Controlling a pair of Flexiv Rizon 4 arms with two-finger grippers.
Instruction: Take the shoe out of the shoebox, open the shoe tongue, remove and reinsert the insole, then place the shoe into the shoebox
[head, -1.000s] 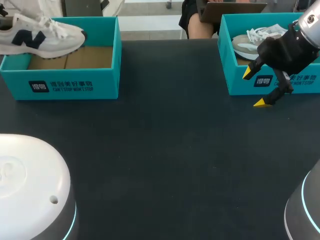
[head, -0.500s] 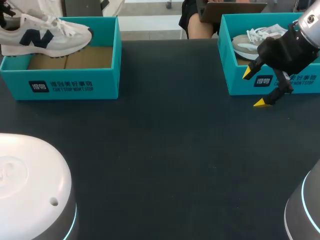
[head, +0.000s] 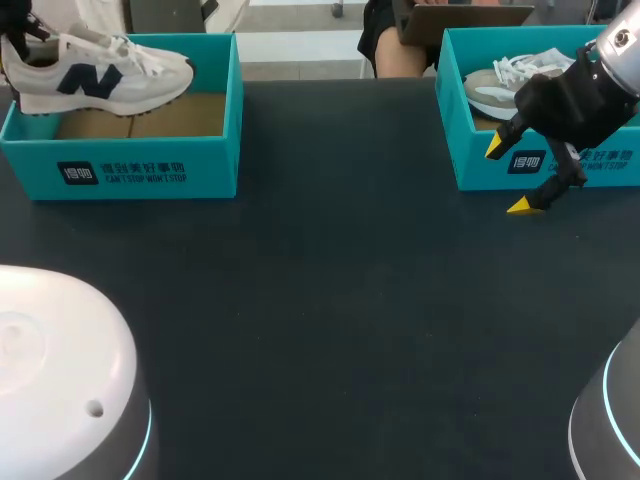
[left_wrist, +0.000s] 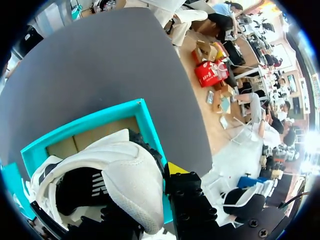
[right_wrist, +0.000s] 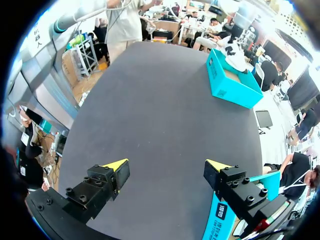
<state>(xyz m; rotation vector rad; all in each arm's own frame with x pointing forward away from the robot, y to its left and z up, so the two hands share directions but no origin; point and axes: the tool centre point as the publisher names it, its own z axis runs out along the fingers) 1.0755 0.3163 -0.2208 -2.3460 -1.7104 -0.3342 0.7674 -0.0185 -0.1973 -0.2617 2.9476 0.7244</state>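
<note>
The left gripper (head: 15, 30) was shut tight on the heel of the white shoe (head: 100, 72). One yellow tip (left_wrist: 175, 167) showed beside the heel. The other tip was hidden behind the shoe. The shoe had a dark blue mark on its side. Its toe pointed away from the left gripper, toward the right gripper's side. The shoe sat up high, over the open top of the left shoebox (head: 150, 165). I could not tell if its sole touched the rim. The blue-green box was right under the gripper and the shoe. Its brown floor showed under the shoe.

Past the box lay the dark desk (head: 330, 300), between the two grippers.

Then came the right shoebox (head: 470, 150), also blue-green. A second shoe (head: 500, 90), pale with white laces, lay inside it, just behind the right gripper.

The right gripper (head: 507, 177) hung in front of that box's front wall. Its two yellow tips were spread wide apart. Nothing was between them. In its wrist view only bare desk showed between the fingers (right_wrist: 116, 167), and the left shoebox was far ahead of it, near the desk's far edge.
</note>
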